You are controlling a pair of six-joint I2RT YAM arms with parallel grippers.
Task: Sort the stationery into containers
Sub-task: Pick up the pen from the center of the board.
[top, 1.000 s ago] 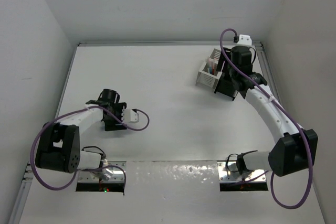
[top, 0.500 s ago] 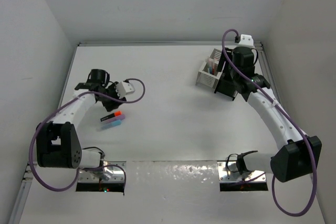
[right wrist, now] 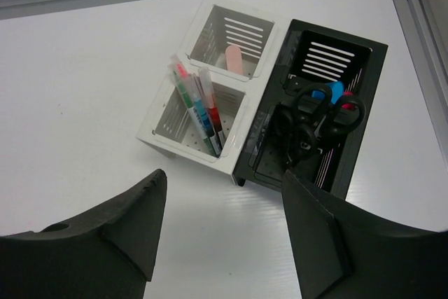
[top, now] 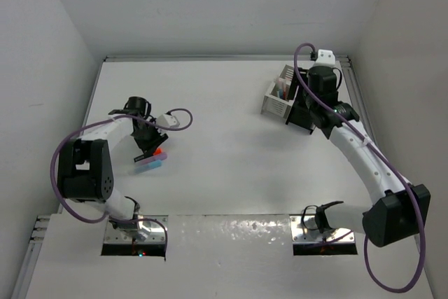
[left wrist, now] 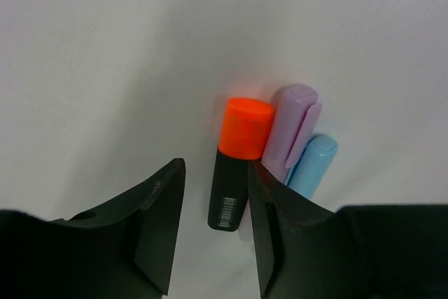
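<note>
Jaws spread and empty, the left gripper [left wrist: 215, 173] straddles the orange highlighter [left wrist: 234, 166] lying on the table [left wrist: 105, 47], its long axis running 12 to 6 o'clock between them; the right arm [top: 364, 152] is well away.

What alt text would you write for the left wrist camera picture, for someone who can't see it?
An orange-capped black highlighter lies on a white table between the open fingers of the left end effector. A lilac highlighter and a light blue highlighter lie beside it, outside the fingers.
</note>
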